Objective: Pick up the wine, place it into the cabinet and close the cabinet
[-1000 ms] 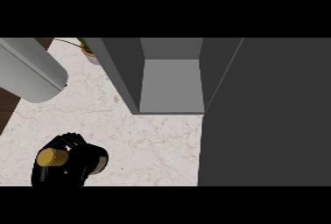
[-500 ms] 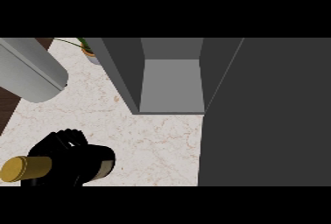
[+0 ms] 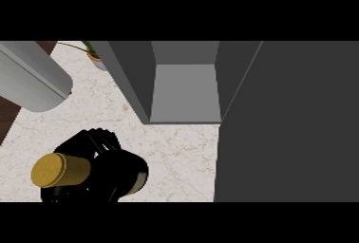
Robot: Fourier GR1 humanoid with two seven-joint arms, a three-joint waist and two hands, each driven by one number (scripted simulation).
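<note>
The wine bottle shows mainly as its gold cap (image 3: 60, 170) at the lower left, pointing left and toward me, with its dark body (image 3: 127, 173) behind it. My left hand (image 3: 92, 143) is shut on the bottle and its fingers curl over the neck from above. Hand and bottle hang over the marble counter (image 3: 175, 152), in front and to the left of the open grey cabinet (image 3: 184, 90). The cabinet's door (image 3: 294, 123) stands swung out on the right and fills that side. My right hand is out of the picture.
A thick grey rounded object slants in from the upper left corner. A small potted plant (image 3: 92, 53) stands at the back beside the cabinet's left wall. Along the left runs the counter's edge, with dark floor (image 3: 5, 118) beyond.
Half a second ago the bottle's cap had swung out to the left edge. It has now come back rightward and slightly up, with the hand still round it.
</note>
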